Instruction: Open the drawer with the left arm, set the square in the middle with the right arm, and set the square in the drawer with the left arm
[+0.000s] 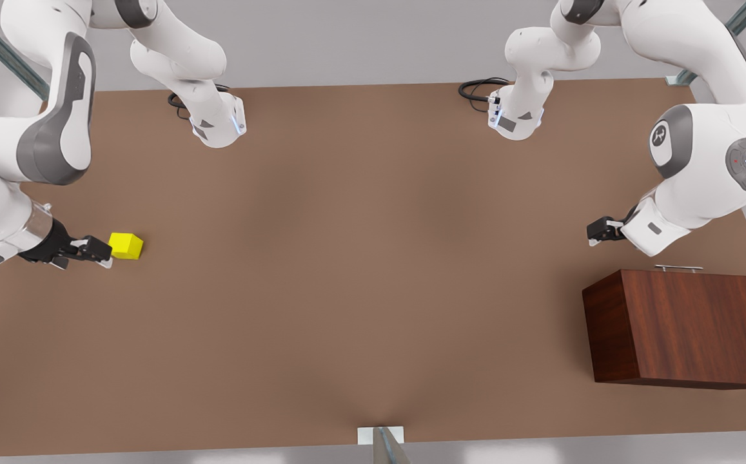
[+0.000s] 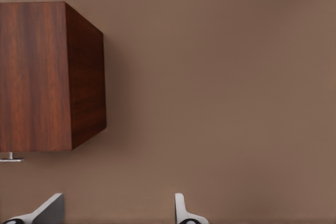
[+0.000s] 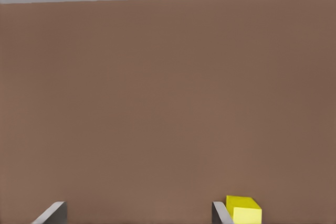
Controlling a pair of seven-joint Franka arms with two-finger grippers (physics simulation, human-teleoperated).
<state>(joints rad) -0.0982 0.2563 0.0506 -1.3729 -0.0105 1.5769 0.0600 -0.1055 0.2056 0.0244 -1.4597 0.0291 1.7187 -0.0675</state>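
Note:
The square point(image 1: 126, 245) is a small yellow cube resting on the table at the front view's left. My right gripper point(image 1: 98, 252) hovers just beside it, open; in the right wrist view the square point(image 3: 244, 209) lies outside one fingertip point(image 3: 220, 214), not between the two. The dark wood cabinet point(image 1: 679, 328) stands at the front view's right, its drawer pushed in, with the silver handle point(image 1: 677, 267) on its far face. My left gripper point(image 1: 595, 232) hangs open above the table, a short way from that handle. The left wrist view shows the cabinet point(image 2: 47, 77) and the handle's end point(image 2: 10, 157).
The brown tabletop point(image 1: 360, 258) stretches bare between the two arms. Both arm bases point(image 1: 218, 122) point(image 1: 516, 116) sit at the far edge with black cables. A small metal post point(image 1: 380, 438) stands at the near edge.

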